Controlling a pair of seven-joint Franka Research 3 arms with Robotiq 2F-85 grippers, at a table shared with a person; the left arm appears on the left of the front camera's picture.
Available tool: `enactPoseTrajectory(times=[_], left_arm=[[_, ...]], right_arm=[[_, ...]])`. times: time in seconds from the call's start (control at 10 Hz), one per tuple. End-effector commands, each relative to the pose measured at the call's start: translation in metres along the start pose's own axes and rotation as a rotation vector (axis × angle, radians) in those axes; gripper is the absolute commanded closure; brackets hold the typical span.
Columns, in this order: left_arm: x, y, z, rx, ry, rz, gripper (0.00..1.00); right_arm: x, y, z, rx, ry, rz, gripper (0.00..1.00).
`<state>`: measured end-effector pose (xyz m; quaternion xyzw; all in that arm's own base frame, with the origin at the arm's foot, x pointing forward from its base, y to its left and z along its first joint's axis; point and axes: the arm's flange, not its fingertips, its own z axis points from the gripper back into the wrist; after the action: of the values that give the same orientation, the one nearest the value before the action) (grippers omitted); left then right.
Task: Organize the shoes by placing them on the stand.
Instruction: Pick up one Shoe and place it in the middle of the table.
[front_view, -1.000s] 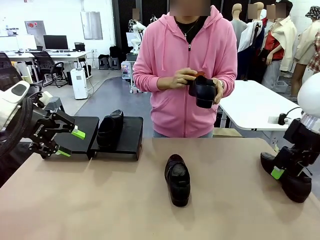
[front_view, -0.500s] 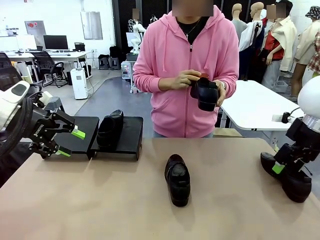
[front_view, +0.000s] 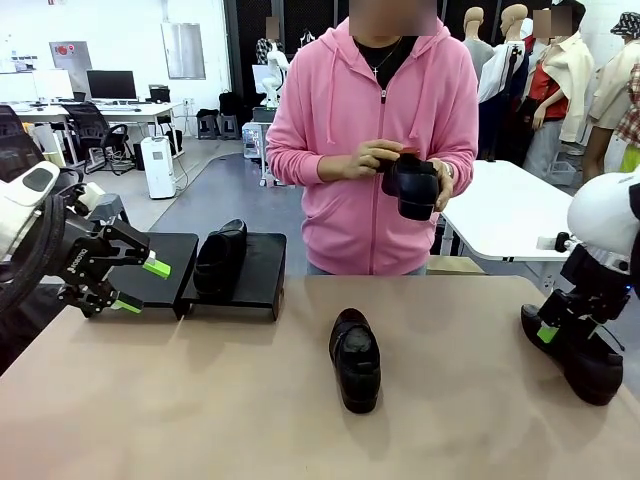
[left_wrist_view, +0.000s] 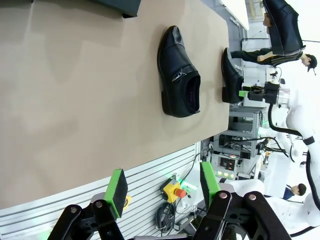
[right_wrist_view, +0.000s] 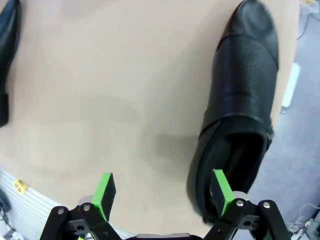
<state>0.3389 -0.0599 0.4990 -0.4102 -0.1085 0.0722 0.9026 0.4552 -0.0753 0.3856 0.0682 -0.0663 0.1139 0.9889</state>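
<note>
**Right-edge shoe (front_view: 578, 358) lined up for a pick; one shoe already on the stand (front_view: 262, 285)**

Right-edge shoe lies near the right rim of the surface (front_view: 200, 400). The right claw (right_wrist_view: 162, 192) hangs over its heel end, spread wide and gripping nothing. One green pad sits over the shoe's opening and the other over bare surface, a stance that looks meant to pinch the side wall once it closes.

The left claw (front_view: 140, 287), partly open and empty, hovers just in front of the stand's left section. The racked shoe (front_view: 220, 258) rests on the left half of the right section, which leaves room beside it for a mate. The middle shoe (front_view: 355, 358) lies flat mid-surface, well apart from both claws.

The person's hands (front_view: 368, 158) hold the fourth shoe (front_view: 414, 188) at chest height, off the surface, perhaps readying it.

No brand or label reads on the shoes or the stand. Small white lettering on the left claw's body reads "ROBOTIQ".
</note>
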Motion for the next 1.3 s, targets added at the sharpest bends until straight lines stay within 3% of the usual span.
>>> enactPoseTrajectory(times=[0.0, 0.1, 0.6, 0.7, 1.2], left_arm=[[0.0, -0.002, 0.001, -0.019, 0.001, 0.009, 0.24], [0.0, -0.002, 0.001, -0.019, 0.001, 0.009, 0.24], [0.0, 0.0, 0.0, 0.0, 0.0, 0.0, 0.24], [0.0, 0.0, 0.0, 0.017, -0.006, -0.012, 0.0], [-0.002, 0.0, -0.002, 0.047, 0.001, -0.021, 0.0]], right_arm=[[0.012, -0.018, -0.014, -0.034, -0.035, 0.045, 0.0], [0.016, -0.024, -0.02, -0.049, -0.064, 0.057, 0.0], [0.016, -0.03, -0.039, -0.064, -0.02, 0.009, 0.0], [0.017, -0.031, -0.042, -0.071, -0.015, 0.006, 0.0], [0.017, -0.03, -0.045, -0.038, 0.02, 0.015, 0.0]])
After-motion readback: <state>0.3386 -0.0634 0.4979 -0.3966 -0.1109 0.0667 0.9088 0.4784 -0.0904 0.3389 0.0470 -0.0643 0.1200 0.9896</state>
